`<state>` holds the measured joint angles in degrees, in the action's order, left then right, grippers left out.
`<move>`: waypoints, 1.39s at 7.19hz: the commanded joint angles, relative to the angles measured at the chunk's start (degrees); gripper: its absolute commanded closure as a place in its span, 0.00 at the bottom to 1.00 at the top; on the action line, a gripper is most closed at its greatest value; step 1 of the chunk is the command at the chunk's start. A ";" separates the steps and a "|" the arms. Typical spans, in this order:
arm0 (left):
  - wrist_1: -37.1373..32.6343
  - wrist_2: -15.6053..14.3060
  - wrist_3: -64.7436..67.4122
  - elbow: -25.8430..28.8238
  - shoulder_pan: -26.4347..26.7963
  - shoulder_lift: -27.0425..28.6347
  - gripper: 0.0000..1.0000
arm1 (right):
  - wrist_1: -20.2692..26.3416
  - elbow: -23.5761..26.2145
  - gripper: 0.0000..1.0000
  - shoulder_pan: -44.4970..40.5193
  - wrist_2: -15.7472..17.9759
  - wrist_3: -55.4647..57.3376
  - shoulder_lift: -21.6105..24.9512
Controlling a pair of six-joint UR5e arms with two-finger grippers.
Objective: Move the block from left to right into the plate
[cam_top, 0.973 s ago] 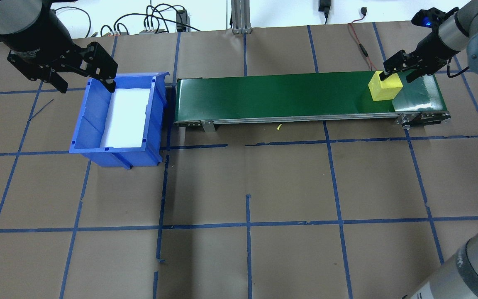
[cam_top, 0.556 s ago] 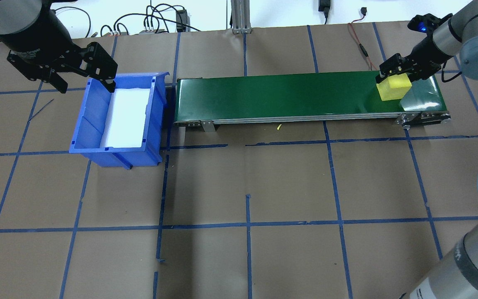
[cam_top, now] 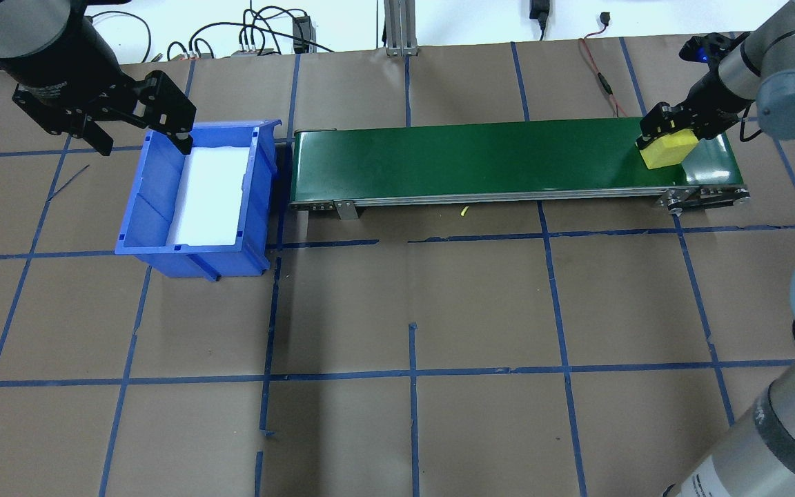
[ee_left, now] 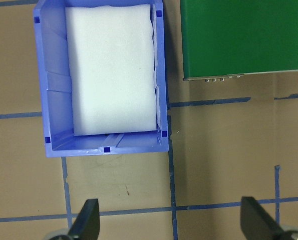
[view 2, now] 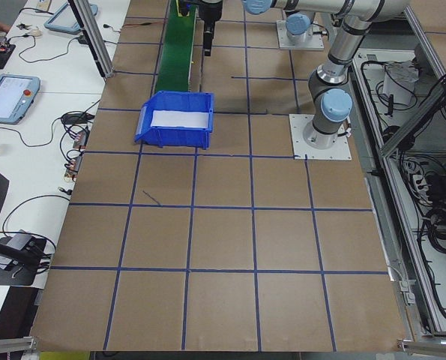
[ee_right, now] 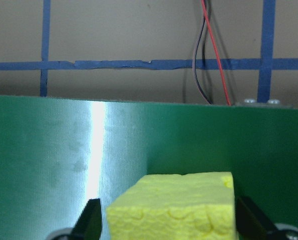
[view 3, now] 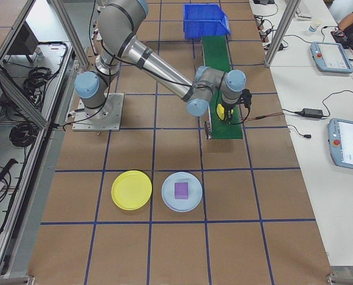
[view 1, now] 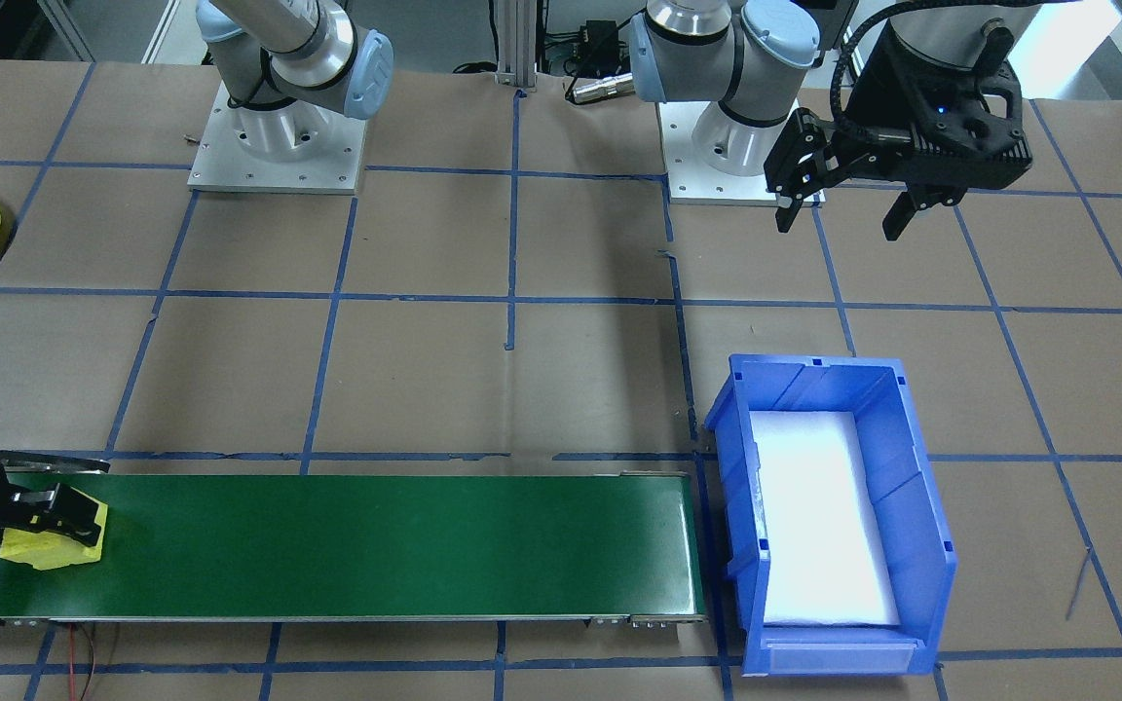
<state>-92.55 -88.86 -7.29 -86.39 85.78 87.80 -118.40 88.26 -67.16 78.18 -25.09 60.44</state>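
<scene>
Since a second ago, the long green conveyor belt has carried the yellow foam block (cam_top: 669, 154) further toward its right end while my right gripper came down and closed on it, and the block still rests on the belt near its right edge in the overhead view.

Largest first: I see the brown paper-covered counter (cam_top: 411, 304) with its blue tape grid filling every exterior view. On it, the conveyor belt runs across the upper middle of the overhead frame. At its left end, just beside it, stands the blue rectangular plastic bin (cam_top: 197, 197) with a white foam pad (cam_top: 210, 197) lining its floor.

In the exterior right view, the small round bright yellow plastic plate (view 3: 132, 190) lies at lower left of centre on the counter, well apart from the belt. Just beside it is a pale blue round plate (view 3: 181, 192) holding a purple square block (view 3: 181, 190).

My left gripper (cam_top: 136, 128) hangs at upper left of the overhead frame, over the bin's far left corner, jaws spread wide and holding nothing.

My right gripper's jaws are clamped on the yellow foam block, a finger on each side in the right wrist view.
</scene>
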 commanded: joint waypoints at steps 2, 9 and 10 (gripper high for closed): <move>0.00 0.00 0.00 0.00 0.00 0.00 0.00 | 5.58 1.64 0.59 6.56 10.92 -13.42 8.35; -0.09 -0.09 0.09 -0.09 0.09 -0.09 0.00 | -6.45 26.68 0.45 55.08 11.55 -60.31 17.00; -0.18 -0.17 0.09 -0.09 0.09 -0.09 0.00 | -6.75 26.01 0.42 55.64 11.47 -60.00 15.43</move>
<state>-92.65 -89.02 -7.24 -86.45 85.86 87.71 -122.63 113.43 -14.09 89.75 -83.13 77.26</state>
